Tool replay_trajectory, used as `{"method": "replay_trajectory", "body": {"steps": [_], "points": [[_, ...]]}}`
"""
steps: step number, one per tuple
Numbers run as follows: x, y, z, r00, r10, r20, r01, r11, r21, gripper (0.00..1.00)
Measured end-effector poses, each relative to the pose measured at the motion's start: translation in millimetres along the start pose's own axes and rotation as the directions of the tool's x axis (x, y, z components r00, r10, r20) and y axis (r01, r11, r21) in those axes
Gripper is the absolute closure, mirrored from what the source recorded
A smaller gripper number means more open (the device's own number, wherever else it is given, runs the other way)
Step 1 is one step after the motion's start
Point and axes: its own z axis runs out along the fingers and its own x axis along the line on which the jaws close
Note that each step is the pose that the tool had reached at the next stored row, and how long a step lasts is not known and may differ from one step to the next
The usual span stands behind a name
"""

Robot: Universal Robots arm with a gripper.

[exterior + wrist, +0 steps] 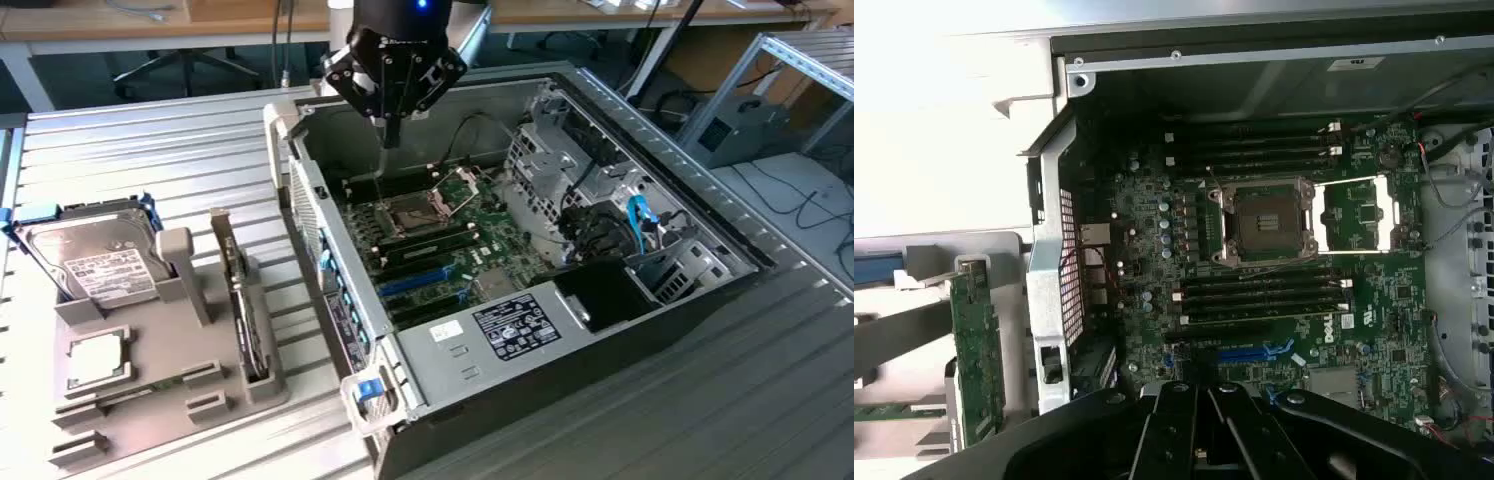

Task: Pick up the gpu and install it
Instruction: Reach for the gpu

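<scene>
The gpu (240,300) stands on its long edge in a slot of the grey holder (134,400) on the exterior view's left, apart from the arm. In the wrist view it shows as a green board edge, the gpu (976,350), beside the case wall. My gripper (390,138) hangs above the far end of the open computer case (400,360), fingers together and pointing down with nothing between them. The wrist view has the black fingers (1184,420) over the motherboard (1274,290), whose blue card slots (1254,352) lie just ahead of them.
The grey holder also carries a silver hard drive (94,262) with a white label and a small square silver chip (96,360). Inside the case are the CPU socket (407,215), a power supply (514,325) and drive cages with cables (601,190). Everything rests on a ribbed metal table (160,150).
</scene>
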Motion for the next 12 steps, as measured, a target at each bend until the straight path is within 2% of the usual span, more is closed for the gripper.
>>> {"method": "replay_trajectory", "body": {"steps": [4, 12], "points": [[8.2, -0.6, -0.2, 1.0000, 0.000, 0.0003, 0.000, 1.0000, 0.0000, 0.89], [16.7, -1.3, -0.5, 1.0000, 0.000, 0.0003, 0.000, 1.0000, 0.0000, 0.89]]}}
